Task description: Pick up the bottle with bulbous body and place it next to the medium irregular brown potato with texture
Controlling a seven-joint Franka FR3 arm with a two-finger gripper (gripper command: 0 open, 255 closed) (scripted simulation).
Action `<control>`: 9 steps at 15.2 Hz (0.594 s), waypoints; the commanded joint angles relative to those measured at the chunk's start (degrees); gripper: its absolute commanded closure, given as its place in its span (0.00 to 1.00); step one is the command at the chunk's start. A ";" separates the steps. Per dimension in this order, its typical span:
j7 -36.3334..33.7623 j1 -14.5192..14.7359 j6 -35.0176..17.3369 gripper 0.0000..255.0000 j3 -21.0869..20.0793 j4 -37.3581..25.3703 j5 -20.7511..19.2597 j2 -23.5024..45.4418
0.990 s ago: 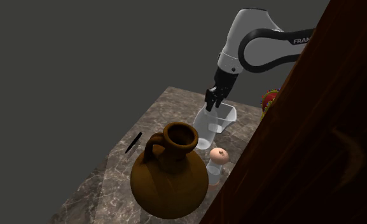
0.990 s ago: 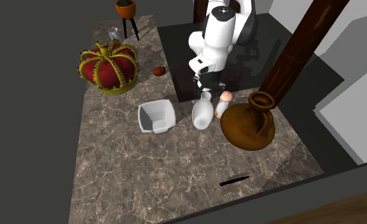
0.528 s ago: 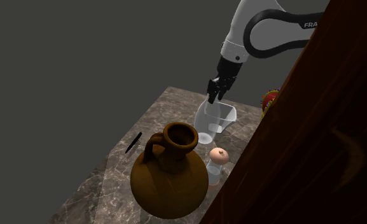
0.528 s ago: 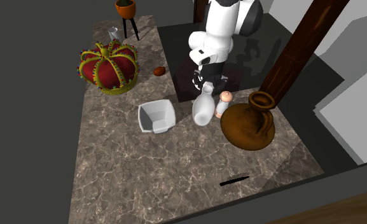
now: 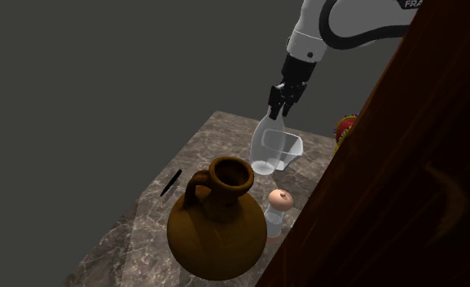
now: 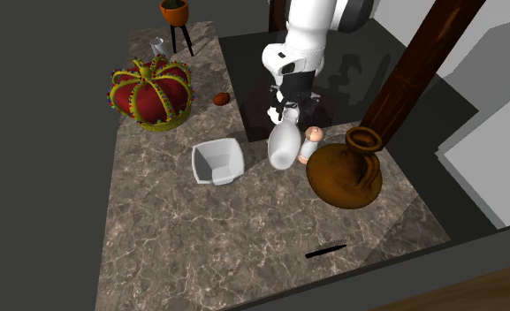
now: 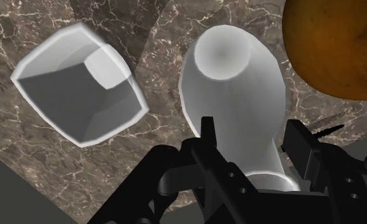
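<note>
Pale bottle (image 5: pixel 265 147) higher above the marble table (image 5: pixel 147 232) than before, its neck clamped in the tool (image 5: pixel 275 108).

Shoulder view close beside jug (image 5: pixel 215 224), second exterior view high across table (image 6: pixel 244 221), facing arm (image 6: pixel 301 35)

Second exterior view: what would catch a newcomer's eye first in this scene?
Probably the red and gold crown, the brightest thing there, toward the upper left of the marble table in that view. Next comes the big brown jug at the table's right side, and beside it the white bottle, clasped at its neck by the black gripper.
</note>
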State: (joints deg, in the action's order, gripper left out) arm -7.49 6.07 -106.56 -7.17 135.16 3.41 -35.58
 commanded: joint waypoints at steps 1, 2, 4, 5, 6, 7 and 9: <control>0.04 -0.05 1.57 1.00 0.11 -1.58 -0.08 0.01; 0.03 -0.07 2.32 1.00 0.15 -2.40 -0.11 0.08; 0.03 -0.11 3.81 1.00 0.22 -4.07 -0.18 0.26; 0.02 -0.13 4.55 1.00 0.25 -4.92 -0.21 0.37; 0.02 -0.15 5.29 1.00 0.28 -5.78 -0.25 0.49; 0.01 -0.18 6.03 1.00 0.31 -6.65 -0.28 0.62; 0.00 -0.22 7.50 1.00 0.37 -8.42 -0.35 0.92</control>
State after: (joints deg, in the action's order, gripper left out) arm -7.49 5.86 -99.88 -6.83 127.64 3.08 -34.72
